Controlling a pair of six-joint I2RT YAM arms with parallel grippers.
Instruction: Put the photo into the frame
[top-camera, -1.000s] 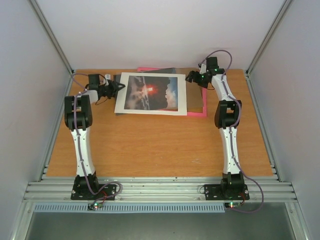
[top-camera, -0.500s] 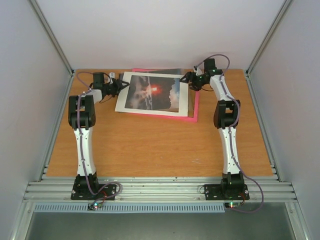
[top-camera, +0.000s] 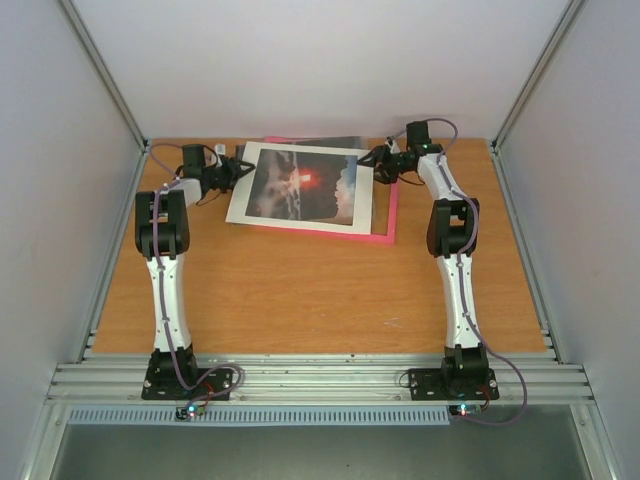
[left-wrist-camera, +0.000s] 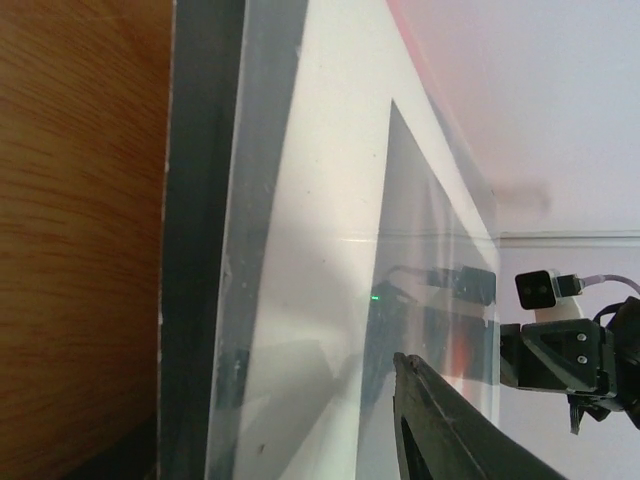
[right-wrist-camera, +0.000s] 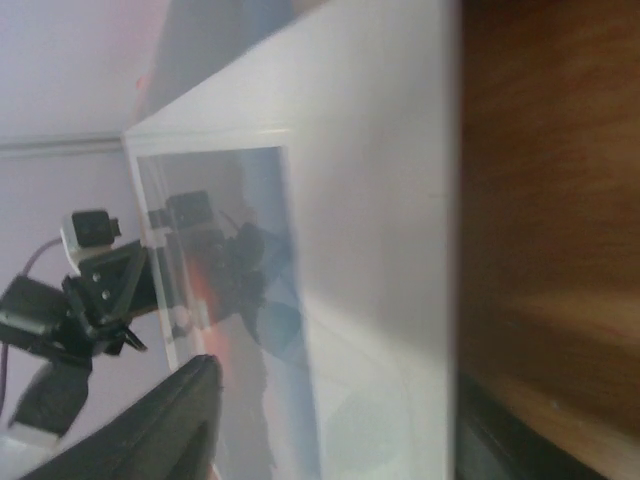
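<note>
Progress is partial: the photo (top-camera: 300, 188) lies askew atop the frame (top-camera: 392, 215), between the hands and not yet seated in it. Left hand (top-camera: 238, 172) and right hand (top-camera: 380, 162) sit at its opposite edges; whether either one grips, I cannot tell.

You get the top view from above and behind the arm bases (top-camera: 190, 380), looking down on the whole table (top-camera: 300, 290) from afar. Both wrist cameras skim the photo (top-camera: 300, 188) at very close range (from opposite edges, facing each other), so the left one shows the right gripper (left-wrist-camera: 585, 405), the right one the left gripper (right-wrist-camera: 108, 338).
</note>
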